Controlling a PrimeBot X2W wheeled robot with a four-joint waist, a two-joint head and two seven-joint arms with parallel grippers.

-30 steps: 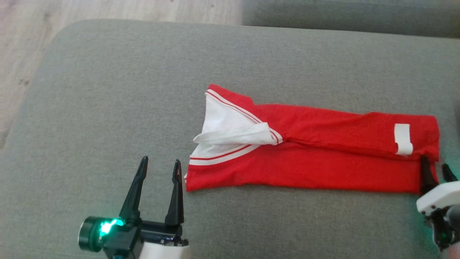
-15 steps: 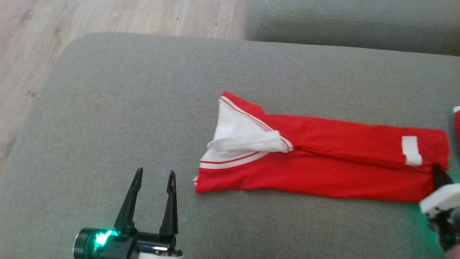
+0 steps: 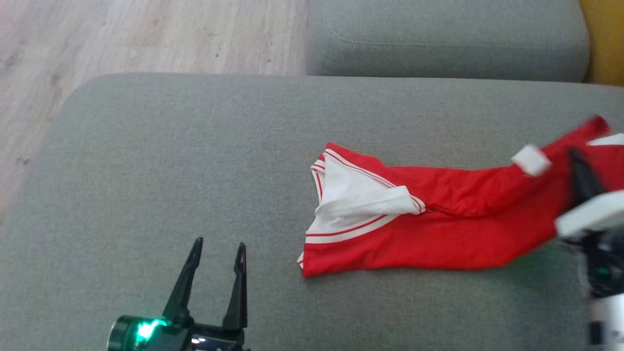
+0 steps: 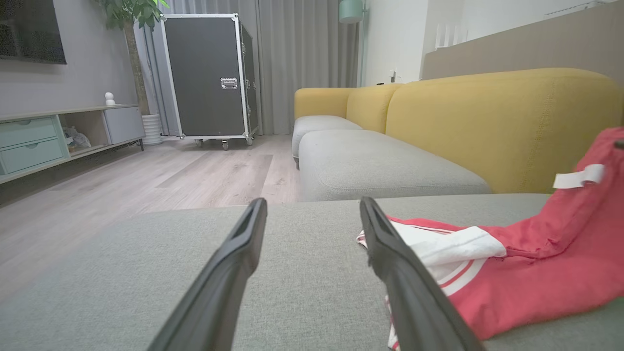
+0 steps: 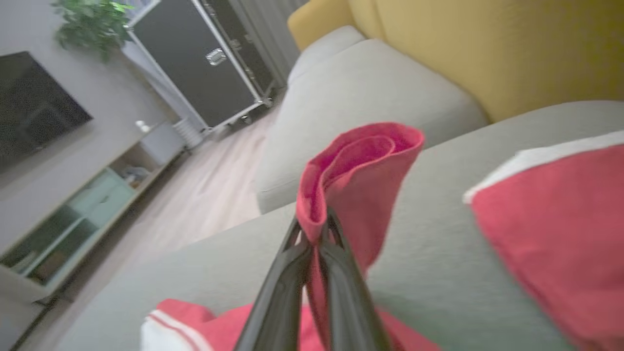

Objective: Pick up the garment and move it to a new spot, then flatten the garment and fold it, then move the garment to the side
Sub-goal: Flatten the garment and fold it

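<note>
The right end effector (image 5: 314, 229) is pinching the red garment's (image 3: 429, 239) raised end. The left end effector (image 3: 219, 242) is hovering spread, left of the garment.

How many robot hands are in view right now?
2. The left hand hovers open over the grey cushion, beside the collar end of the red garment. The right hand is shut on its lifted opposite end.

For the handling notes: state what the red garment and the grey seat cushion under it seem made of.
Garment: likely a thin, matte knit, perhaps synthetic; it hangs limply from the lifted end and folds softly. Seat cushion: grey woven upholstery cloth, matte, with a fine visible weave; fibre cannot be told.
</note>
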